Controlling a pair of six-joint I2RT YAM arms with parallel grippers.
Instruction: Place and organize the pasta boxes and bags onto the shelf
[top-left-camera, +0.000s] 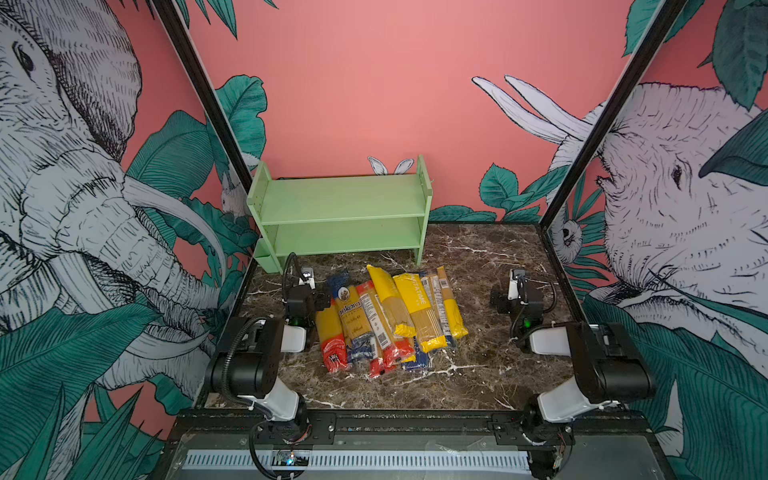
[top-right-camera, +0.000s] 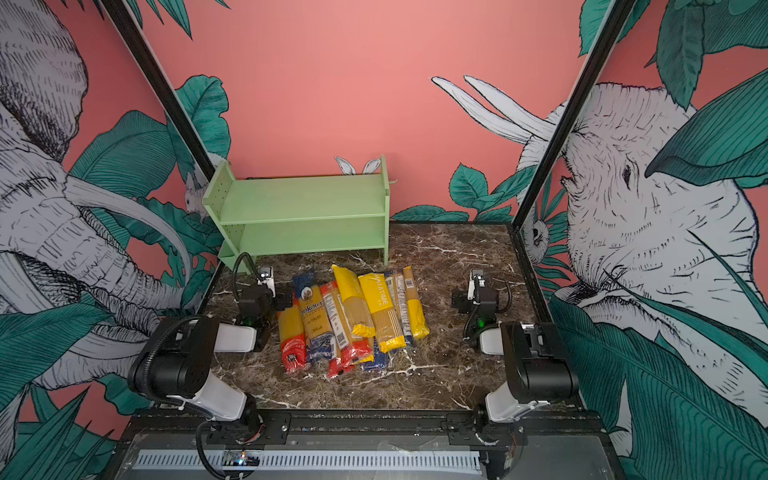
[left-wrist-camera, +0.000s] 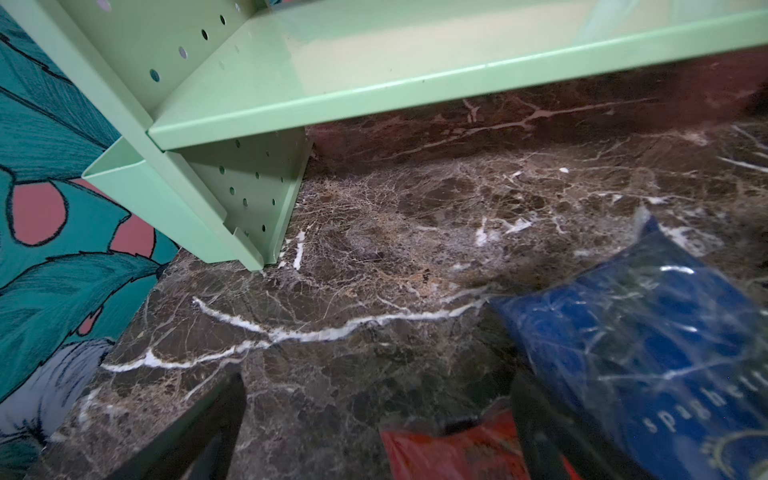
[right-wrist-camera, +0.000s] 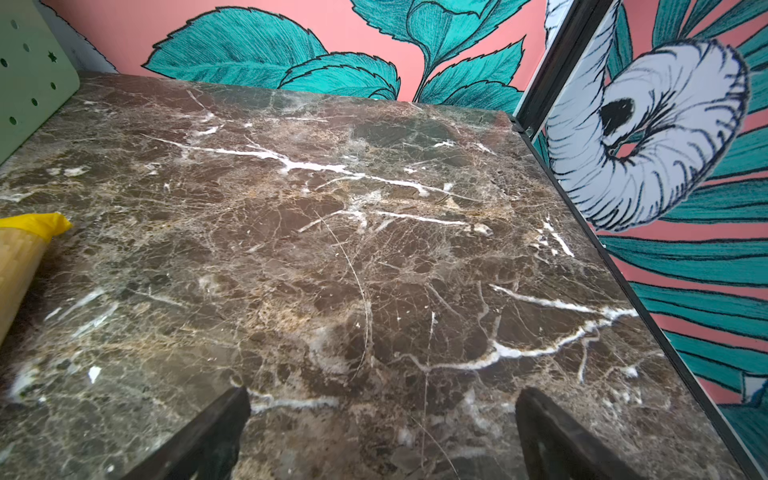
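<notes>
Both open and empty, the left gripper (left-wrist-camera: 376, 386) sits just beside the pasta packs (top-left-camera: 390, 316) piled on the table (top-left-camera: 478, 266) on its inner side (right gripper (right-wrist-camera: 382, 392) is well apart from them), long axes running forward toward the bare shelf (top-left-camera: 340, 199) ahead.

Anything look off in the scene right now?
Nothing spilled or torn that shows. The packs lie in a loose overlapping heap on the table before the shelf, one yellow pack slanted on top. Shelf boards bare.
</notes>
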